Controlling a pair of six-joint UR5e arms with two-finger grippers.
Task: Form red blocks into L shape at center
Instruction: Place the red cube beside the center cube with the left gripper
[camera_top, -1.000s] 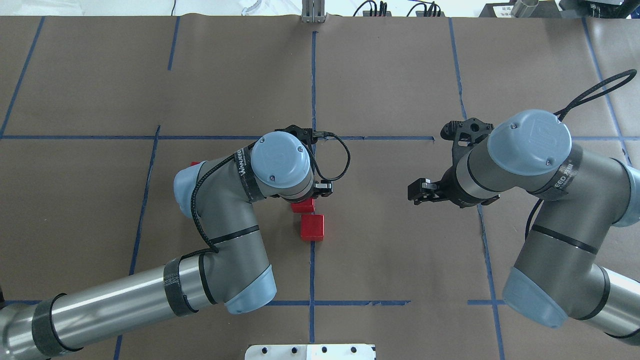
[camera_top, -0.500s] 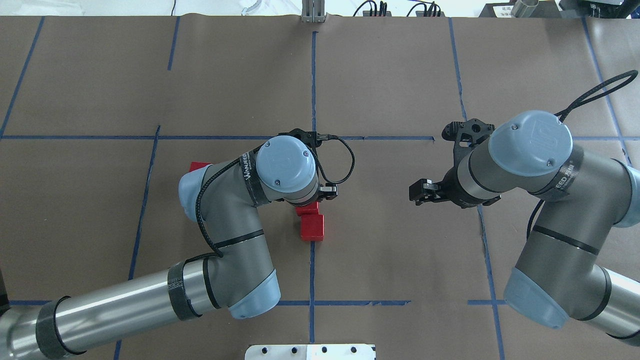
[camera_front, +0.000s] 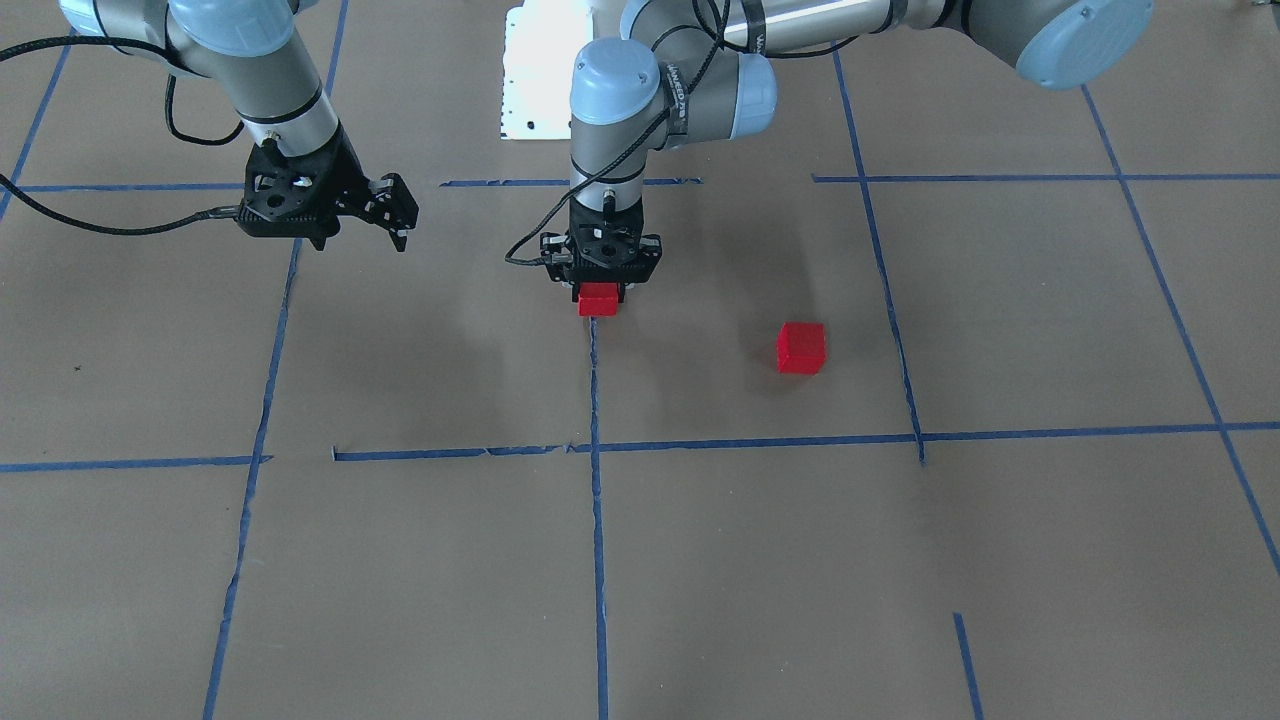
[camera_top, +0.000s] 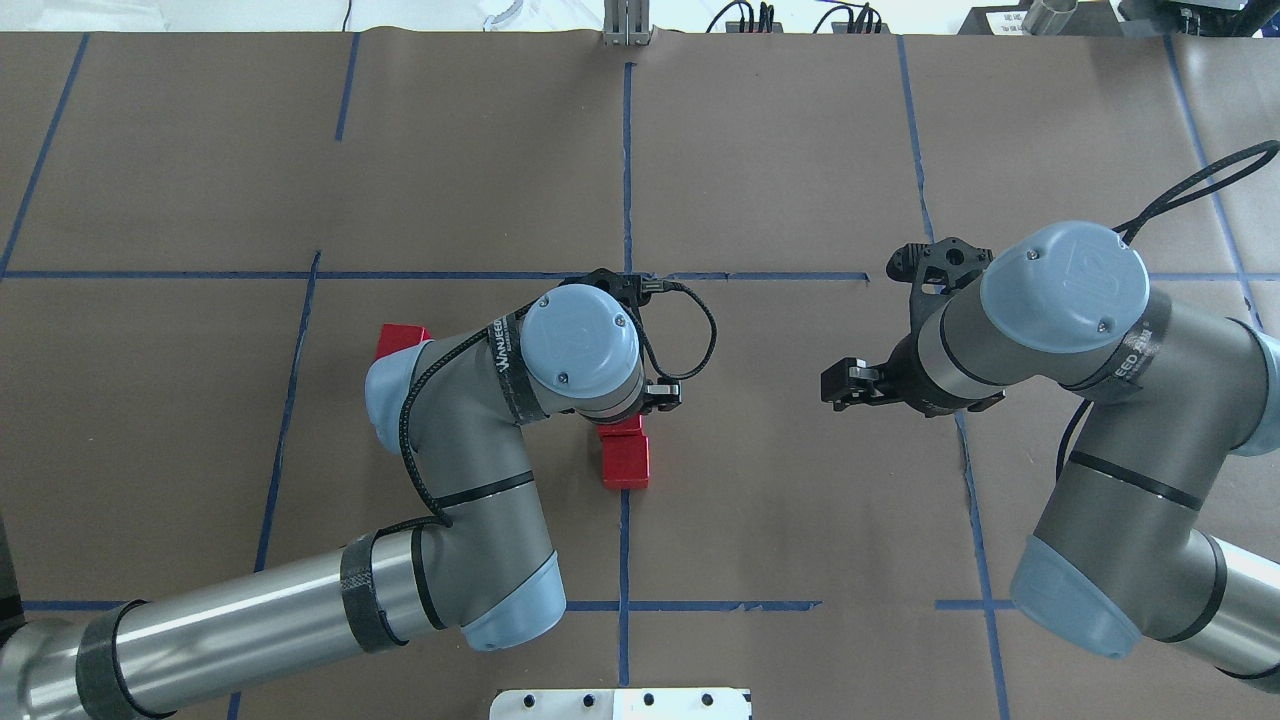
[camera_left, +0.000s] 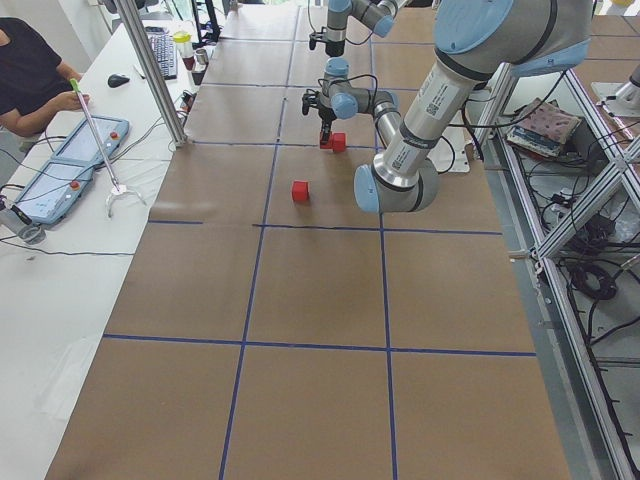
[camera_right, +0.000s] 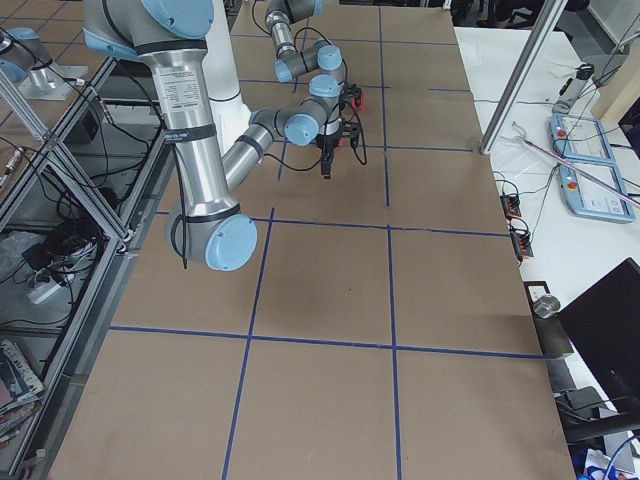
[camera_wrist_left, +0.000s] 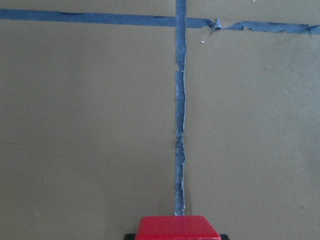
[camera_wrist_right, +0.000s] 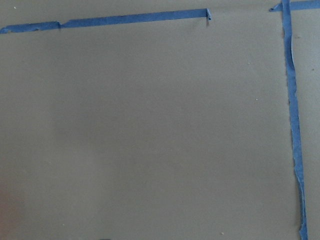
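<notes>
Clamping the second red block (camera_top: 622, 427) just twelve o'clock of the first block (camera_top: 625, 462), the left gripper (camera_front: 599, 295) seemed near placing; the third block (camera_top: 400, 335) lay at ten o'clock, the right gripper (camera_top: 828, 385) agape.

Left claw (camera_front: 599, 290): covered in the overhead view by the left arm (camera_top: 580, 350), so the held red block (camera_top: 625, 428) shows there only as a sliver, and the left wrist view cuts that block off at its bottom edge. Second red block (camera_top: 625, 465), at the counter's centre: hidden in the front-facing view behind the held one and the claw. Third red block (camera_top: 395, 338), toward the counter's left edge: partly under that arm's elbow overhead; right claw (camera_top: 845, 385): fingers parted wide.
</notes>
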